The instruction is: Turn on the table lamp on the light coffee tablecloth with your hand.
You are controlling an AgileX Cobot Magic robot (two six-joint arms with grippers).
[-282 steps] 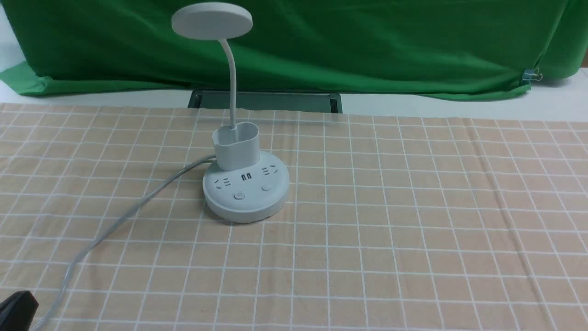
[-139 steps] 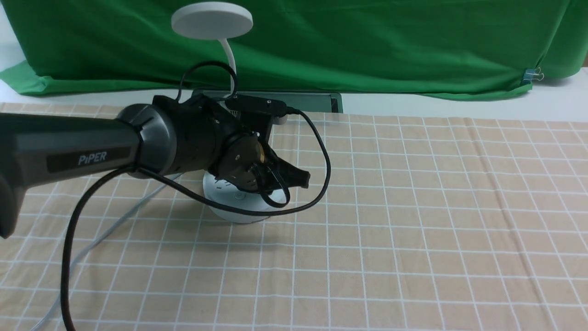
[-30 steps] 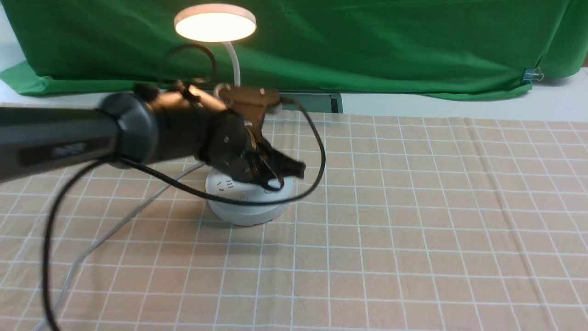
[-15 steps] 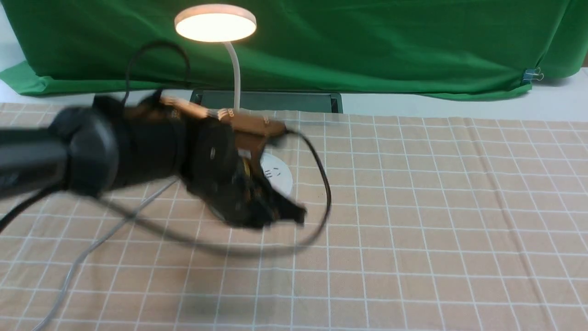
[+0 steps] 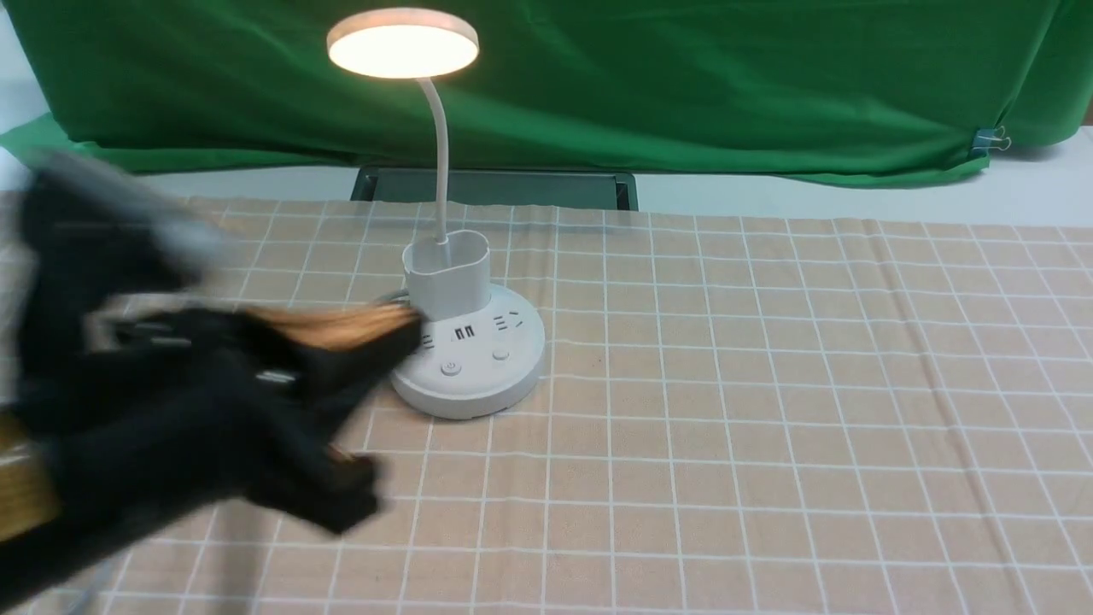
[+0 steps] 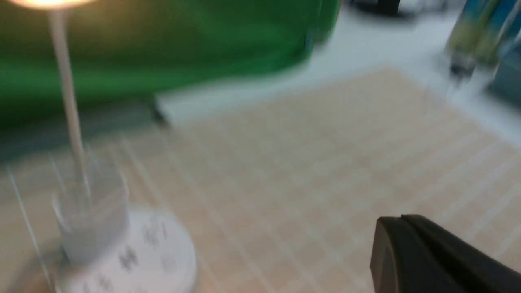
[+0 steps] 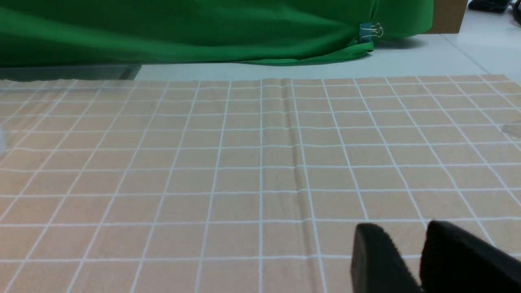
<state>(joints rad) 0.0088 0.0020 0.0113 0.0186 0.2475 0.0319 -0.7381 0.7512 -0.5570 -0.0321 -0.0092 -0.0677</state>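
the table lamp point(image 5: 447, 282) is glowing left of centre on the light coffee tablecloth point(image 5: 768, 384), so the task is looking done. the left end effector point(image 5: 346, 495) (blurred, lower left) is sitting pressed together, empty; the right end effector point(image 7: 415, 252) is hanging slightly spread.

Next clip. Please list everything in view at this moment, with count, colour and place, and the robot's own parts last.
table lamp: one, white, head lit, on the tablecloth left of centre.
light coffee tablecloth: one, tan with a white grid, covers the near table.
backdrop cloth: one, green, hangs along the back.
binder clip: one, bluish with silver handles, at the backdrop's lower right corner.
dark frame: one, dark grey, behind the lamp at the tablecloth's far edge.
table: one, white, bare strip beyond the tablecloth.
left arm: one, black, motion-blurred, low at the left near the lamp's base.
left claw: one, black, jaws together, empty.
right claw: one, black, jaws slightly apart, empty, above the tablecloth.
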